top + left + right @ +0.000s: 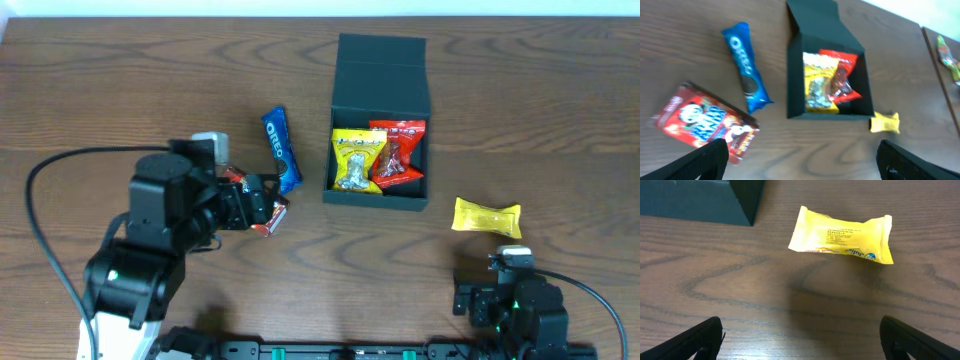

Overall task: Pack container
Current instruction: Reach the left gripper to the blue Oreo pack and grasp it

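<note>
The container (381, 72) stands on the counter (120, 90) with its lid flap tipped back. A yellow packet (354, 160) and a red packet (399, 150) lie inside. Left of the container lie an Oreo pack (281, 150) and a red snack box (702, 122); the left pincer (802, 162) is spread wide beside the box, holding nothing. Right of the container, the right pincer (802, 342) gapes empty near a yellow sachet (842, 235).

The container (830, 116) sits open on the desk (685, 55), its flap lid tilted back, with a yellow packet (817, 82) and a red packet (842, 77) inside. A blue Oreo packet (746, 67) lies to its left, and a red snack box (705, 122) lies nearer the camera. A small yellow packet (885, 122) rests just beside the container's near right corner. The left pincer (801, 155) is spread wide.
</note>
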### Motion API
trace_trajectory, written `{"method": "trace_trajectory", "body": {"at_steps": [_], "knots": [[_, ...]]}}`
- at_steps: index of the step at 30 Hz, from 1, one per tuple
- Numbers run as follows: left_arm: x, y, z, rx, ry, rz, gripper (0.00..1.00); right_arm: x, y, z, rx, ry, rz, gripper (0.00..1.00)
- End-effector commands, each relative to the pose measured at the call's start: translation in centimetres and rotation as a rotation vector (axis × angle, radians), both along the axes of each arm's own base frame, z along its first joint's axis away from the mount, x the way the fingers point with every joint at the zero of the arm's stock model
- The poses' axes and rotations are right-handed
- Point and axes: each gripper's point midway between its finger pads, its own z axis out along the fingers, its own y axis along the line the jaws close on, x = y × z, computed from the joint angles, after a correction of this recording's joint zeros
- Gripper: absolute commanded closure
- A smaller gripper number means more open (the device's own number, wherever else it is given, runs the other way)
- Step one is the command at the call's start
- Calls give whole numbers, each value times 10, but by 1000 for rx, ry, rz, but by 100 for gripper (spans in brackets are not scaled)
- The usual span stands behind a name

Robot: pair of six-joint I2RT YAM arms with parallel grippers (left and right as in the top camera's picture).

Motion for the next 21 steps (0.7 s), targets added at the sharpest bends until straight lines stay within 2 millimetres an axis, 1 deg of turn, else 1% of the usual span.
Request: {"method": "trace_trajectory", "body": {"at_steps": [1,2,3,6,8,11,12,14,16,18,20,21], "knots": [[-6,-16,-6,-23,68,-49,5,-1,-1,-3,-3,7,0,1],[-11,-19,-16,-9,116,-64,5,-1,-1,-3,-3,7,0,1],[-14,-21,-21,-8,145,-72,5,-1,-1,-3,-3,7,0,1],[-14,-23,-26,-3,164,-79,5,-1,-1,-3,-3,7,0,1],[-17,-21,-31,7,192,-76,5,-1,-1,-3,-3,7,0,1],[-16,-22,-31,2,197,-68,5,-1,-1,-3,-3,7,0,1],[-13,-21,-32,-10,210,-37,5,-1,-1,-3,-3,7,0,1],[-5,-9,-40,7,249,80,5,-1,-1,-3,-3,7,0,1],[3,-3,-52,50,289,124,4,-1,-1,-3,-3,7,0,1],[16,-6,-62,66,336,134,4,-1,-1,-3,-3,7,0,1],[41,-10,-65,45,388,202,4,-1,-1,-3,-3,7,0,1],[49,-11,-65,27,406,231,4,-1,-1,-3,-3,7,-1,1]]}}
